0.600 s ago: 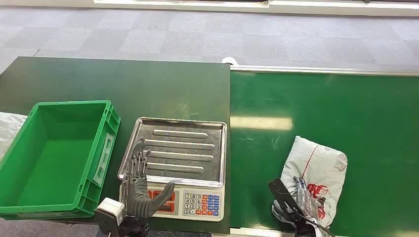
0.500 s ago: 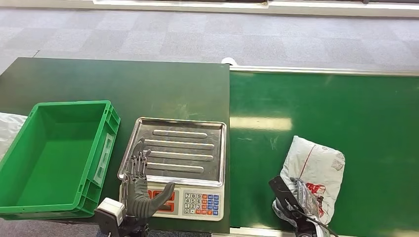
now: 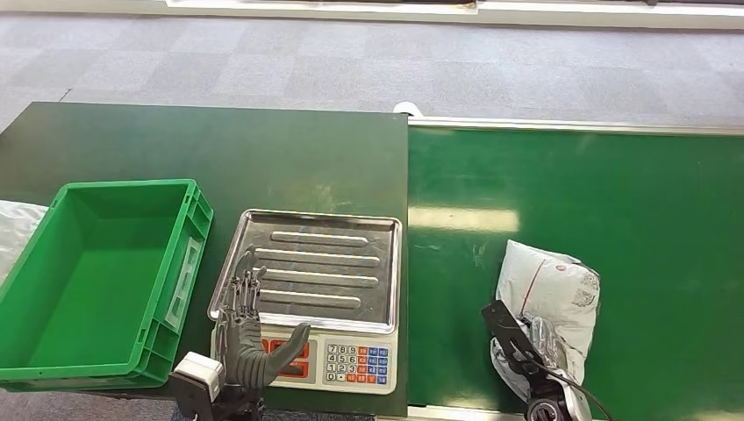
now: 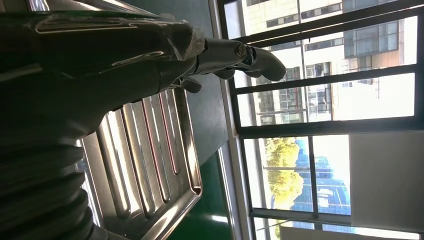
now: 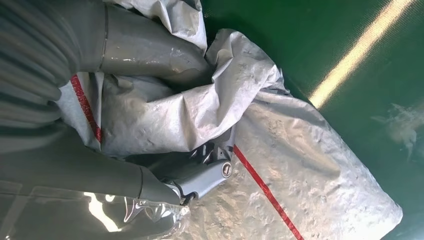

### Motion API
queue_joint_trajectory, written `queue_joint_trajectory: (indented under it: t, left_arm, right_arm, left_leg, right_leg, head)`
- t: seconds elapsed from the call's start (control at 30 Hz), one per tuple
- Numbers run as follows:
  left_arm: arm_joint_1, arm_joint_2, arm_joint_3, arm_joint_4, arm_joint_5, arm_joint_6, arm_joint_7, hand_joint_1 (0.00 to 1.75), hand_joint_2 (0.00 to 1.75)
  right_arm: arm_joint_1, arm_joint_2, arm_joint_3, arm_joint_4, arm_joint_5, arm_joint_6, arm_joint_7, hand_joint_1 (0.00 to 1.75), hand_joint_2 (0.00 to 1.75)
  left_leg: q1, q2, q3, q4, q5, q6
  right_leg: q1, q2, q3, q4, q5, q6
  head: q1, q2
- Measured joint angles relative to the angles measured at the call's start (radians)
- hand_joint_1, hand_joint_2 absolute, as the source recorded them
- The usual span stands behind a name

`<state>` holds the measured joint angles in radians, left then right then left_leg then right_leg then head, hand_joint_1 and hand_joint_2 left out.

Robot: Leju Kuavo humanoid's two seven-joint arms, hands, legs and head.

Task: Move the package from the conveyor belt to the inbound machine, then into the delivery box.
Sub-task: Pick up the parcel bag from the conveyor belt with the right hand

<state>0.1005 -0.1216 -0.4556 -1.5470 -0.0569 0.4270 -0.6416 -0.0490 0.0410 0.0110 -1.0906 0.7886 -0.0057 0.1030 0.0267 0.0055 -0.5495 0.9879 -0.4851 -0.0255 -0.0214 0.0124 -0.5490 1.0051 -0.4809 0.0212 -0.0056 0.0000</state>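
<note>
Altogether one package [image 3: 550, 294], one crate [image 3: 189, 224]

Crate [image 3: 105, 272] sits at the table's [image 3: 263, 149] left edge, scale [image 3: 309, 298] just right of it at the front edge near the table's right corner; left hand [image 3: 248, 338] is over the scale's front-left corner. Conveyor belt [image 3: 597, 193] butts against the table's right edge. Package [image 3: 548, 303] lies on the belt near its front edge, right hand [image 3: 526, 351] on the package's near end.

The package [image 3: 551, 294] is crinkled, matt plastic film (white, slightly glossy in folds); the scale tray [image 3: 318, 263] is shiny ribbed metal; the crate [image 3: 162, 298] is smooth green plastic.
</note>
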Motion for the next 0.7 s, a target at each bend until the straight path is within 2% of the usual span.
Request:
queue_joint_trajectory:
  t: [0.17, 0.3, 0.5, 0.7]
  left_arm:
    - [0.009, 0.0, 0.005, -0.006, 0.0, 0.01, 0.0, 0.0, 1.75]
    - [0.021, 0.0, 0.011, -0.023, 0.0, 0.016, -0.003, 0.0, 1.75]
    - [0.028, 0.0, 0.016, -0.036, 0.001, 0.017, -0.006, 0.0, 1.75]
    - [0.036, 0.005, 0.021, -0.043, 0.017, 0.023, -0.04, 0.0, 1.75]
  right_arm:
    - [0.015, 0.004, -0.003, -0.016, -0.072, -0.066, -0.099, 1.75, 1.75]
    - [0.041, 0.015, -0.007, -0.09, -0.128, -0.114, -0.197, 1.75, 1.75]
    - [0.061, 0.027, -0.01, -0.168, -0.145, -0.134, -0.234, 1.75, 1.75]
    - [0.096, 0.042, -0.011, -0.303, -0.182, -0.237, -0.379, 1.75, 1.75]
  left_leg:
    - [0.0, -0.001, -0.004, 0.0, 0.0, 0.0]
    - [0.0, -0.001, -0.007, 0.0, 0.0, 0.0]
    - [0.0, -0.001, -0.01, 0.0, 0.0, 0.0]
    - [0.0, -0.002, -0.011, 0.0, 0.0, 0.0]
  right_leg:
    - [0.0, 0.0, -0.003, 0.0, 0.0, 0.0]
    - [0.0, 0.0, -0.007, 0.0, 0.0, 0.0]
    - [0.0, 0.0, -0.008, 0.0, 0.0, 0.0]
    - [0.0, -0.001, -0.01, 0.0, 0.0, 0.0]
  head:
    - [0.0, 0.0]
    - [0.0, 0.0]
    - [0.0, 0.0]
    - [0.0, 0.0]
